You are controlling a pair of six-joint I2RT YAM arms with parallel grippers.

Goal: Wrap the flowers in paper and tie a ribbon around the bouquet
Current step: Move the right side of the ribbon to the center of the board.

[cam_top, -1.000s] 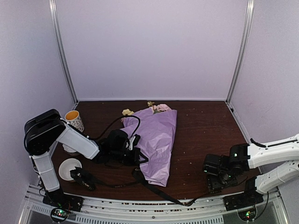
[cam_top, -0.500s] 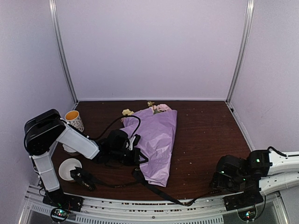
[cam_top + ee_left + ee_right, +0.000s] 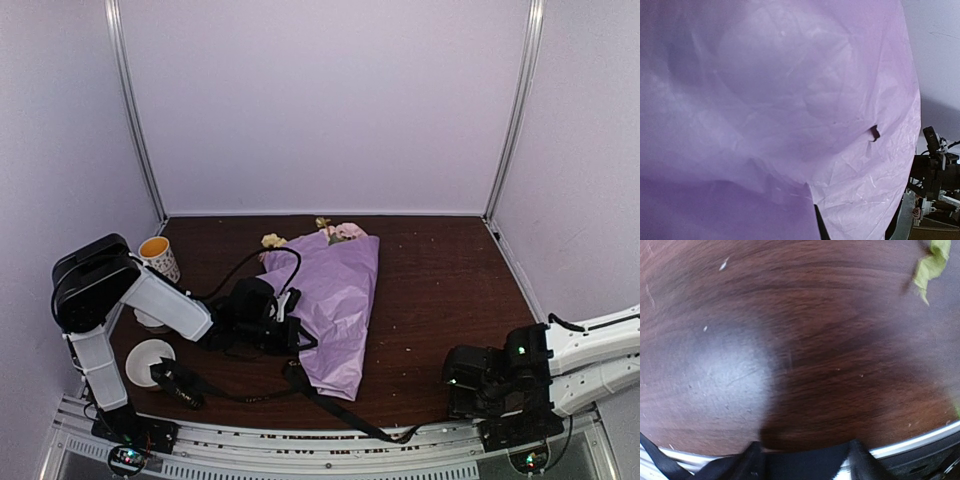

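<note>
The bouquet lies mid-table, its lilac paper wrapped around the flowers, whose cream and pink heads poke out at the far end. My left gripper rests at the sheet's left edge, shut on the paper. The paper fills most of the left wrist view and hides all but a dark tip of the fingers. The black ribbon runs under the narrow tip toward the front edge. My right gripper hovers low at the front right, fingers apart. In its wrist view a black band, apparently the ribbon, spans between the right gripper's fingertips, ungripped.
A mug with an orange inside stands at the far left, and a white round spool lies nearer. A black cable loops over the left arm. A green leaf scrap lies on the wood, and the metal front rail runs just behind the right fingers.
The right arm dropped toward the front edge, swung out right, then came back left, and its jaws narrowed. The left arm and the bouquet stayed still.
</note>
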